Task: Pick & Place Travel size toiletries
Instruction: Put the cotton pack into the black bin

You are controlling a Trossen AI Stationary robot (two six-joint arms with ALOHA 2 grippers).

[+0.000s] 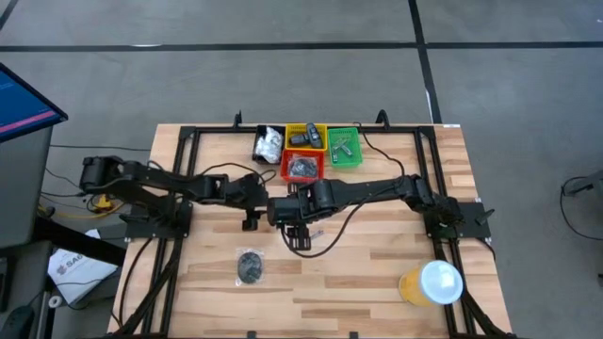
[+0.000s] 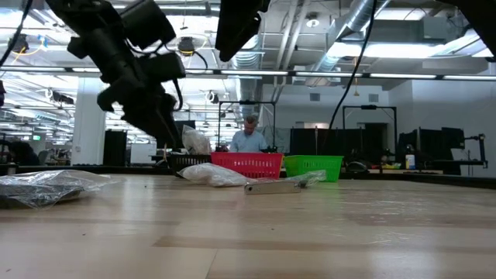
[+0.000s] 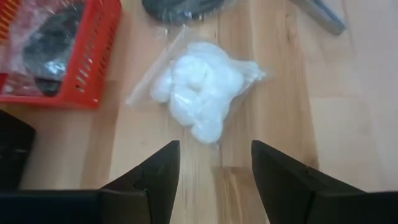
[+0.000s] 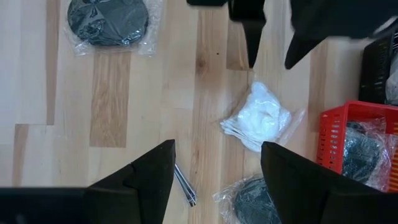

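Note:
A white crinkly packet (image 3: pixel 205 93) lies flat on the wood beside the red bin (image 3: pixel 68 56). My left gripper (image 3: pixel 214 168) hovers open just short of it, a finger to either side, touching nothing. My right gripper (image 4: pixel 217 168) is open too, higher up, looking down on the same packet (image 4: pixel 261 121). A little silvery nail clipper and a bagged dark disc (image 4: pixel 255 199) lie below it. Another bagged dark disc (image 1: pixel 250 266) rests nearer the table's near edge. In the high view the arms hide the packet.
Black (image 1: pixel 268 143), yellow (image 1: pixel 304 137), green (image 1: pixel 344 146) and red (image 1: pixel 303 167) bins stand together at the far edge, holding sorted items. An orange cup with a white lid (image 1: pixel 431 282) sits at the near right corner. A person (image 2: pixel 249 138) shows beyond the table.

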